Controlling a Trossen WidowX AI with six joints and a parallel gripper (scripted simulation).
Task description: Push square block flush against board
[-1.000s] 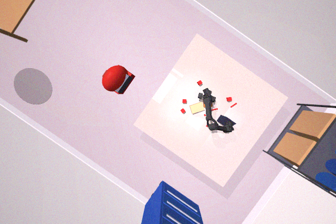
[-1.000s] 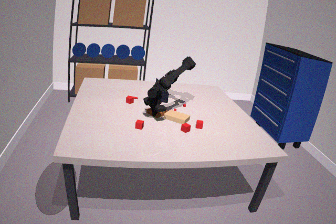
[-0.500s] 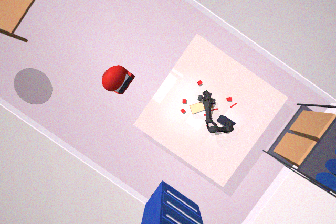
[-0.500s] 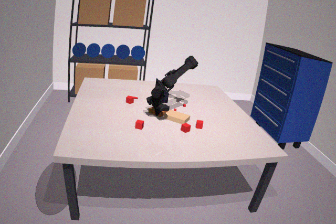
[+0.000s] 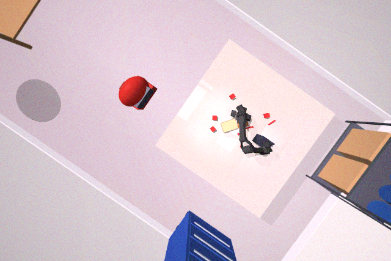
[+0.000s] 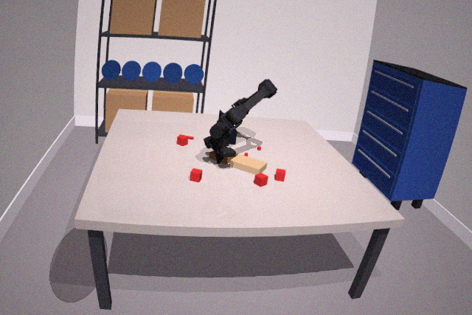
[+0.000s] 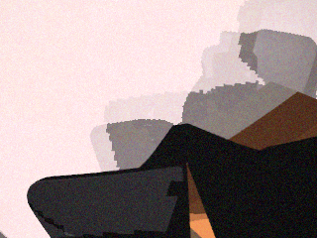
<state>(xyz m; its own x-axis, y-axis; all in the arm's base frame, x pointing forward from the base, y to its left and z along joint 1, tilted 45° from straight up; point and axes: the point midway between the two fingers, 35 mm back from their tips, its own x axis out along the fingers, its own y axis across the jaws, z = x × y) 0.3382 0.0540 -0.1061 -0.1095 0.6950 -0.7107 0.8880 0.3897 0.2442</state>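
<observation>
Pincer (image 5: 241, 112) (image 6: 219, 159) (image 7: 180, 133) clenched on nothing, low over the table (image 5: 293, 115) (image 6: 236, 204), with tips down beside the square block (image 5: 247, 124) (image 6: 228, 159) (image 7: 292, 121). Orange-brown and largely hidden under the arm (image 5: 242, 130) (image 6: 248, 105) from above (only slivers of wood in the wrist view, too), yet plainly flat at table height in the exterior view. Pressing against the block or merely next to it: impossible to tell.

Just beyond, toward the red cubes (image 5: 214, 117) (image 6: 260, 179), the pale board (image 5: 228, 126) (image 6: 249, 164), lying flat with one end toward the block. Close together by the look of it, perhaps touching; full side contact and an even edge, both unconfirmed.

Likely step in hand: nudging the block into line. Main risk, a push away from the block's middle, liable to spin it and open a wedge-shaped gap at the board's end. Too hard a shove, and off slides the board as well, perhaps into the nearest cubes (no great loss, but a spoiled alignment). Worth watching on the way out: a fingertip dragging along the block's side or top, enough to undo a flush edge. Best withdrawn gently, straight up.
</observation>
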